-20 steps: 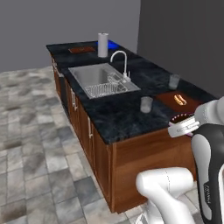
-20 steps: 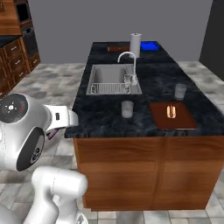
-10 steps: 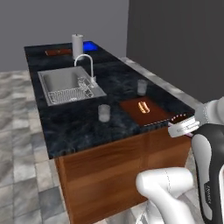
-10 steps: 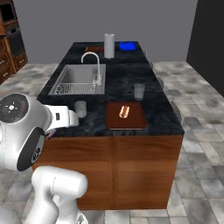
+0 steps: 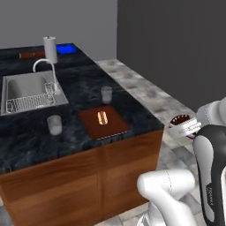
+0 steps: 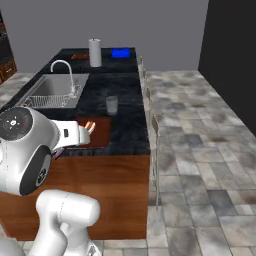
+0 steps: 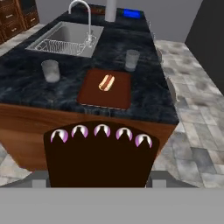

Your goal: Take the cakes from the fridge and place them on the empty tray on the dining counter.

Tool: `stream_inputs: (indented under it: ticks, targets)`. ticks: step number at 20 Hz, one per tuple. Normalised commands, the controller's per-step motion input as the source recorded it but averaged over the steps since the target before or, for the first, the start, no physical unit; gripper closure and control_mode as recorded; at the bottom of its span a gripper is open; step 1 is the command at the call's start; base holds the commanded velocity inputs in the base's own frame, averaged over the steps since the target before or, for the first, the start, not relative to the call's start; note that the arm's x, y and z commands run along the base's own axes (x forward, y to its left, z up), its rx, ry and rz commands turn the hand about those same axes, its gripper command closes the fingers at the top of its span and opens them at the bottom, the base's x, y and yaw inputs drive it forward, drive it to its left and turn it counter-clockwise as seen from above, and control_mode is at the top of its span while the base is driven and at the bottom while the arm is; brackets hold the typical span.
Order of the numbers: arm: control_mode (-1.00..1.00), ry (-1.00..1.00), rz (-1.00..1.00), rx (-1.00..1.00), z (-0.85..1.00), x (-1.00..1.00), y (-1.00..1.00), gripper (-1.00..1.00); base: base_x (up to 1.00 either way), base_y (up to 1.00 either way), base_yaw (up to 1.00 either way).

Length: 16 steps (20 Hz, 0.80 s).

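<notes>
A dark brown cake [image 7: 99, 159] with pink-white dollops along its top edge sits close in the hand view and hides the fingertips. In the left base view the same cake [image 5: 180, 120] rests at the tip of my gripper [image 5: 182, 126], which is shut on it, out past the near corner of the dining counter [image 5: 31, 134]. The bright blue tray [image 5: 66, 48] lies at the counter's far end, also seen as the tray [image 6: 121, 53] and the tray [image 7: 131, 14]. The fridge is out of view.
A reddish-brown board [image 5: 104, 122] with a hot dog lies on the near end of the counter between two glasses [image 5: 54, 125] [image 5: 106, 94]. Farther along are the sink [image 5: 26, 90], its faucet [image 5: 43, 66] and a paper towel roll [image 5: 50, 49]. Stools [image 6: 154, 125] line the counter's right side.
Both base views have swung as the base moved: the counter has slid left and its near end now faces me. The cake stays in the gripper.
</notes>
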Motion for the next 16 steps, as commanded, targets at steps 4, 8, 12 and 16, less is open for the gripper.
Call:
stream_inputs:
  ticks: [4,8,12,16]
  targets:
    - [1.00,0.00,0.00,0.00,0.00,0.00,0.00,1.00,0.00,-1.00,0.00]
    - [1.00,0.00,0.00,0.00,0.00,0.00,0.00,1.00,0.00,-1.00,0.00]
    - [1.00,0.00,0.00,0.00,0.00,0.00,0.00,1.00,0.00,-1.00,0.00]
    - [1.00,0.00,0.00,0.00,0.00,0.00,0.00,1.00,0.15,-0.88,0.00]
